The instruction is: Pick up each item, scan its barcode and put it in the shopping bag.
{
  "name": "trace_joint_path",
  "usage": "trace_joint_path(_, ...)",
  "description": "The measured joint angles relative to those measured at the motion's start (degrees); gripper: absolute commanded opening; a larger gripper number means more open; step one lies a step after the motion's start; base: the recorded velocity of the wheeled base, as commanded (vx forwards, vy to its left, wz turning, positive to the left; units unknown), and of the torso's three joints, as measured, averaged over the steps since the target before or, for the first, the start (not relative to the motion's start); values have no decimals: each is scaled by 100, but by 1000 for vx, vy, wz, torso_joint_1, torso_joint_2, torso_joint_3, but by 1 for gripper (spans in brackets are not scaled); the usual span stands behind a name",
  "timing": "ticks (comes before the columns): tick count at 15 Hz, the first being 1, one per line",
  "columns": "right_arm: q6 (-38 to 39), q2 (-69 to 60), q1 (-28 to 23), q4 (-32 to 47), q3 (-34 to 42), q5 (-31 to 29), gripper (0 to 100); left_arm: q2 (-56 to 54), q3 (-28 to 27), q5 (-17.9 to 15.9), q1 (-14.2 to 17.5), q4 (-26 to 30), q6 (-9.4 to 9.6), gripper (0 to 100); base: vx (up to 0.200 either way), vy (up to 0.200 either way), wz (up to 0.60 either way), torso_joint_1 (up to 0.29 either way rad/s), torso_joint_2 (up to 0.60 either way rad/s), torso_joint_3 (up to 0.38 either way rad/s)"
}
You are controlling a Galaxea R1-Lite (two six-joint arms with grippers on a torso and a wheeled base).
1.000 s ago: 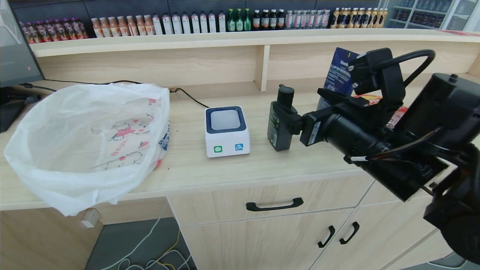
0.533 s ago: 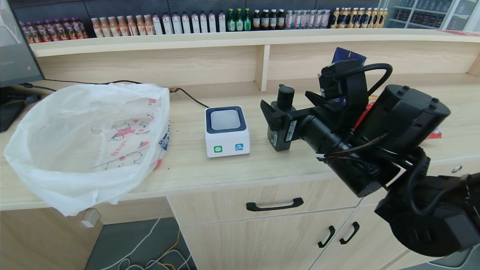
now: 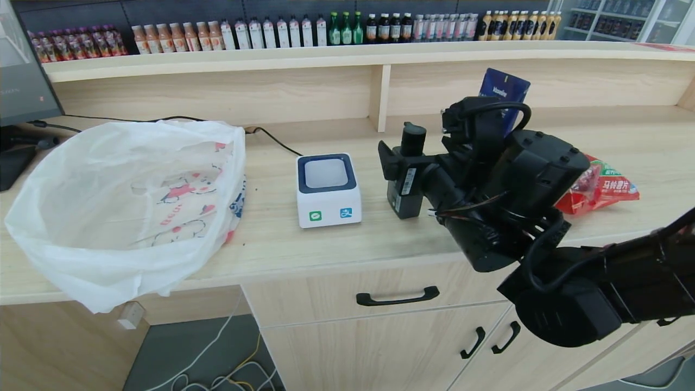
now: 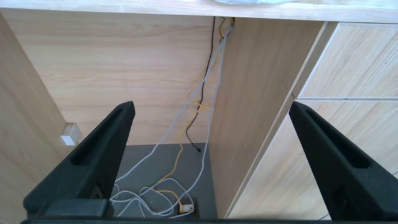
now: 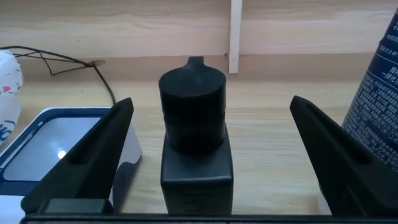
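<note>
Flanking labelled black bottle [image 5: 196,134], right claw [image 5: 211,106] spread

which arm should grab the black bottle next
Right. The right gripper, open, straddles the black bottle on the counter; the left gripper is open in front of the counter, facing loose cables.

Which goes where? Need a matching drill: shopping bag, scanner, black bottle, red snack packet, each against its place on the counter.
Things:
1. shopping bag
2. scanner
3. black bottle
4. red snack packet

Places:
A. upright between the open fingers of the right gripper
B. lying on the counter, farthest to the robot's right
C. draped over the counter's front edge, on the robot's left
D. standing between the bag and the bottle

Pairs: 1-C, 2-D, 3-A, 4-B.
</note>
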Motion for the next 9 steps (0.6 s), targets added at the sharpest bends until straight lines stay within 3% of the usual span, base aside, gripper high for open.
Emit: trace_joint_path(9,20,262,-243,-180,173,30,100,0,0,0,0,0,0,100,0,0,0,0,0,0)
